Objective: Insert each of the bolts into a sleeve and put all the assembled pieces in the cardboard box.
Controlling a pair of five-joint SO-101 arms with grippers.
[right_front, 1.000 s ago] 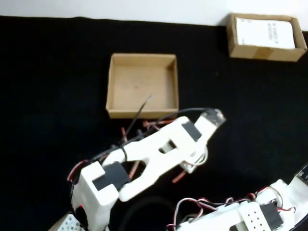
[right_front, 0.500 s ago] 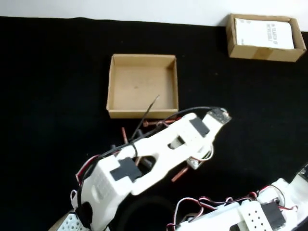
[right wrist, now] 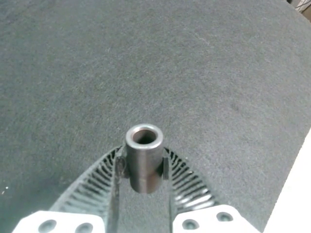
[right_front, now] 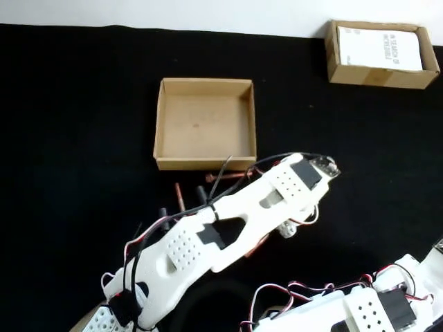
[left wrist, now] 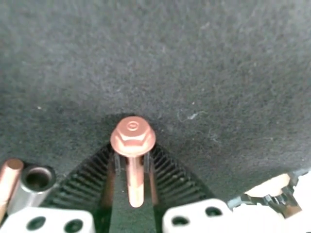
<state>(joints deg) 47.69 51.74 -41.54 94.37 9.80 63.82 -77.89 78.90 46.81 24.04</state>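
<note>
Left wrist view showed left jaws clenched on a bolt [left wrist: 132, 141], five o'clock from the cardboard box [right_front: 204, 164]; right jaws grasped a sleeve [right wrist: 144, 155]. Shank and bore likely needed lining up first.

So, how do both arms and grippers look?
The left arm and right arm: white perforated plastic shells, black servo blocks, red, white and black cables. The left gripper and right gripper: black ribbed fingers on white plates with round holes.

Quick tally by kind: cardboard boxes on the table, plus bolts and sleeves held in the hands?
Boxes: 2, empty box, box with paper
Bolts: 1, bolt in left hand
Sleeves: 1, sleeve in right hand
Total: 4
</note>
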